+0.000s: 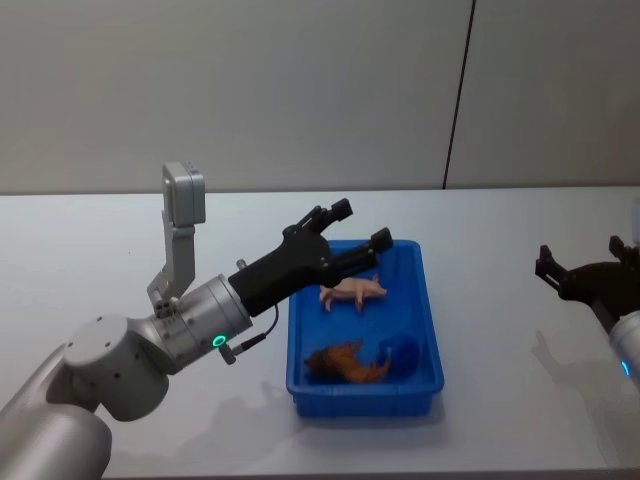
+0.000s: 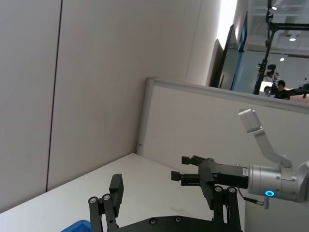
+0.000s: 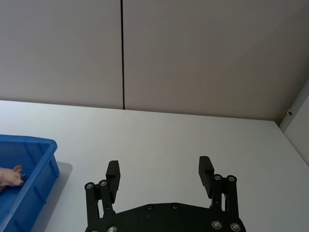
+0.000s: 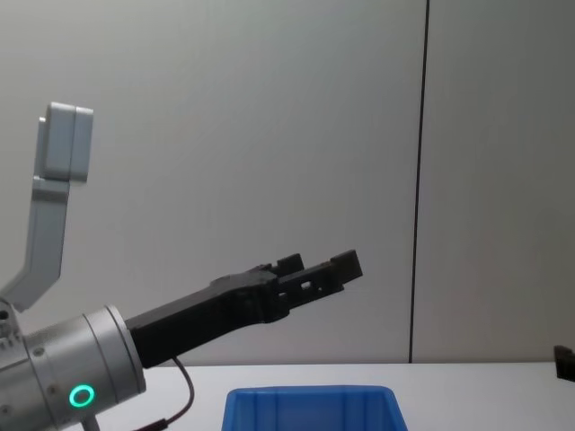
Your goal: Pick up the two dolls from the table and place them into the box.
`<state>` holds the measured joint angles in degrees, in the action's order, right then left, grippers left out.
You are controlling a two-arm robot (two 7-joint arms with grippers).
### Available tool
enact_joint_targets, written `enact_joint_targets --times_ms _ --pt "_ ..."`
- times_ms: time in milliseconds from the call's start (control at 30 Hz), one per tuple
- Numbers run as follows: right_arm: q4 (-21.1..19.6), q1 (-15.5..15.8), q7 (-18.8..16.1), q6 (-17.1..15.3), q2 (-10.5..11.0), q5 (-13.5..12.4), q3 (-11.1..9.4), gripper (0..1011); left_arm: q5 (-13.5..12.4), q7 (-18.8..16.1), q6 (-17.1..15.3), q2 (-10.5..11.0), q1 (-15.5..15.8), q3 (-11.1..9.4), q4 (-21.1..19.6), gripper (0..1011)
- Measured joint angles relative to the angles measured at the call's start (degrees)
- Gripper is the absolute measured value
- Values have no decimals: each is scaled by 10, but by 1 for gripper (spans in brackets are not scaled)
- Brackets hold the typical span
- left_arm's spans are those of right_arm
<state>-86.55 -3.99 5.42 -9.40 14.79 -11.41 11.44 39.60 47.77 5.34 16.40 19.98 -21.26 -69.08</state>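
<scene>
The blue box (image 1: 436,350) stands mid-table on the white table (image 1: 120,240). Inside it lie both dolls: a pink pig doll (image 1: 352,292) toward the far end and a brown doll (image 1: 345,364) with a blue part beside it toward the near end. My left gripper (image 1: 360,223) hovers open and empty over the box's far left corner, above the pig; in the chest view this gripper (image 4: 323,267) is well above the box rim (image 4: 310,395). To the box's right, my right gripper (image 1: 582,257) is held open and empty over bare table. The right wrist view shows its gripper (image 3: 159,170), the box (image 3: 29,145) and the pig (image 3: 9,176).
A plain grey partition wall runs along the table's far edge. In the left wrist view the right arm's gripper (image 2: 186,169) shows beyond my own open left gripper (image 2: 164,193). Bare tabletop lies on both sides of the box.
</scene>
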Motion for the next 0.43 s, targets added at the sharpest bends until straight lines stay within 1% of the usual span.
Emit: enact_joint_targets --times_ms 200,433 --pt "0 0 0 0 0 0 0 1001 7 19 2 -2 3 -2 5 1001" --pt "0 0 0 0 0 0 0 1001 11 32 3 -4 5 -3 9 1001"
